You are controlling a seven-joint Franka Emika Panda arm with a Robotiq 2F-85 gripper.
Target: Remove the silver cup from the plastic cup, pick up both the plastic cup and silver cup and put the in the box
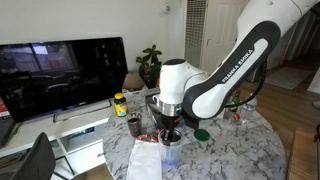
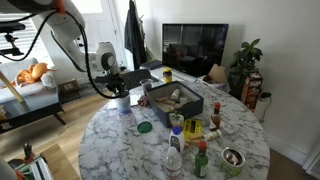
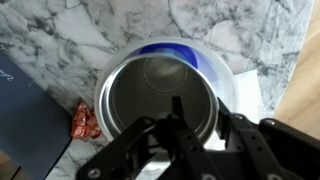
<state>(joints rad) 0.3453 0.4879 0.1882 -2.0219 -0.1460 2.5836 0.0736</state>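
Directly beneath the gripper: silver cup nested in plastic cup, on marble table.
One fingertip is seen over the silver cup's mouth; jaws are part open, still closing.

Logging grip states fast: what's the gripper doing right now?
Gripper: fingers part open, still closing, at the near rim of the silver cup; whether it grips cannot be told.
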